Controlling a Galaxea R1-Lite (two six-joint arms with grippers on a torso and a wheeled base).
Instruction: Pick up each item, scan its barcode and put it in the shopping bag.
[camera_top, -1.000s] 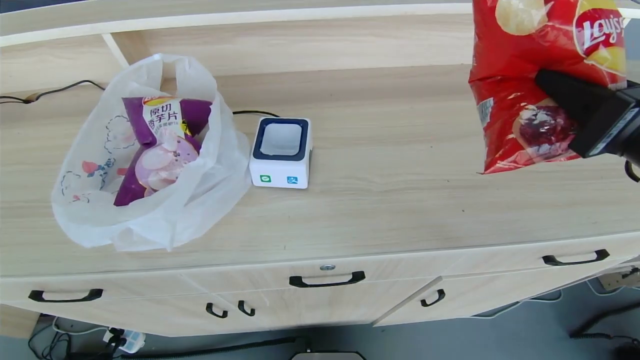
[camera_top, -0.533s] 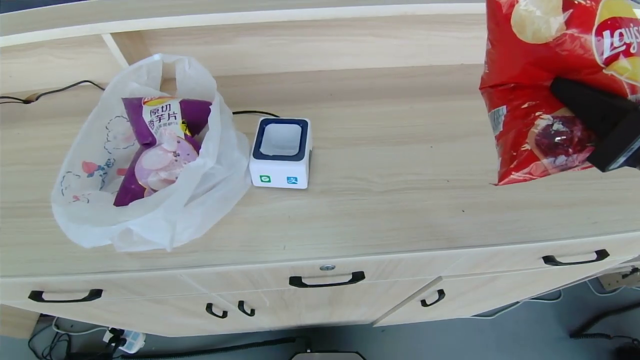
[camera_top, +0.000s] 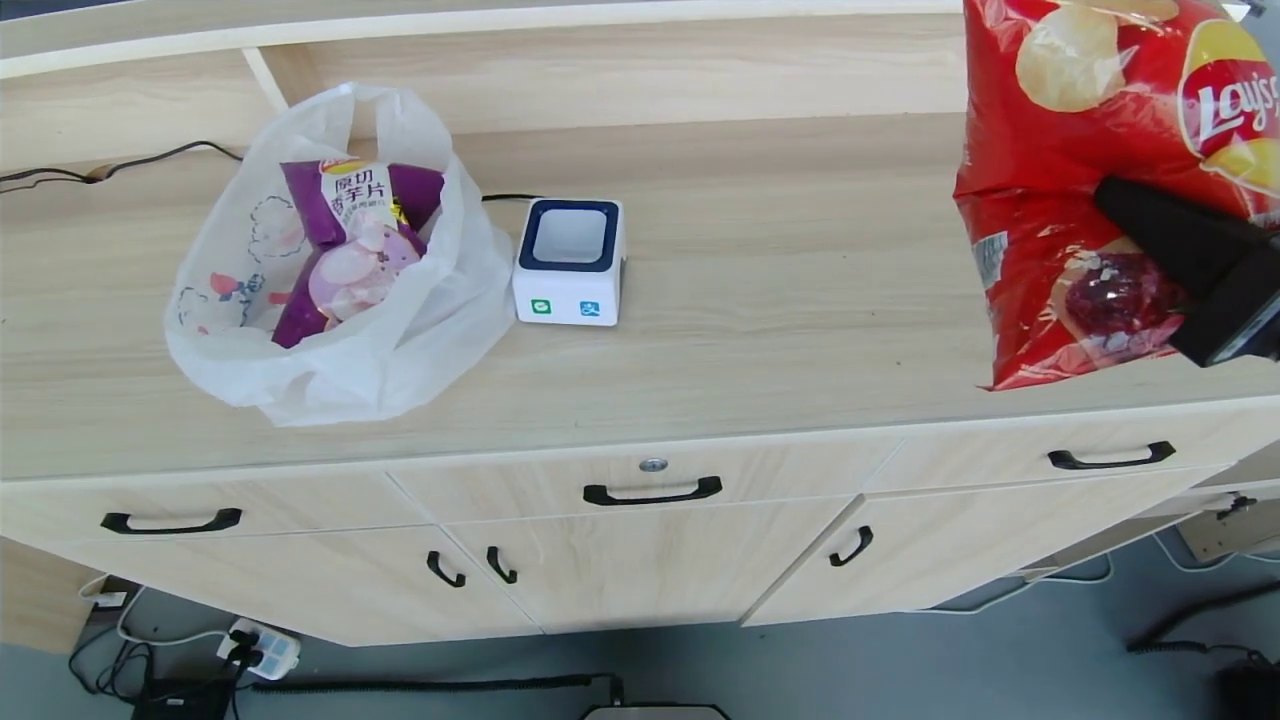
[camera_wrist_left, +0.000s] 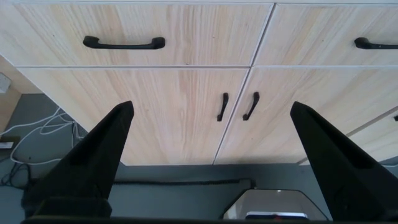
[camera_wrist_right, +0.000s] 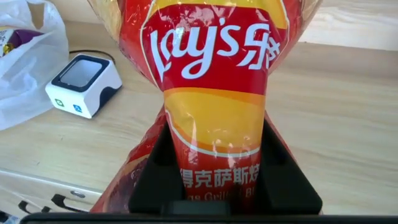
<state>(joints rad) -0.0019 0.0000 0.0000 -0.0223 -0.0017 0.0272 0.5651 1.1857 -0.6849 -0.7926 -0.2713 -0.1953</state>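
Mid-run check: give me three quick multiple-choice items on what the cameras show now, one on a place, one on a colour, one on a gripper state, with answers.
1. Where does the scanner stand?
A. On the counter, right beside the shopping bag
B. Inside the shopping bag
C. In an open drawer

2. What colour is the chip packet inside the shopping bag?
A. Green
B. Purple
C. Blue

3. What state is the right gripper in?
A. Open and empty
B. Shut on the scanner
C. Shut on the red chip bag

Answers:
1 A: the head view shows it on the counter next to the bag's side.
2 B: the packet seen in the bag's mouth is purple.
3 C: the right wrist view shows its fingers pressed against both sides of the red bag.
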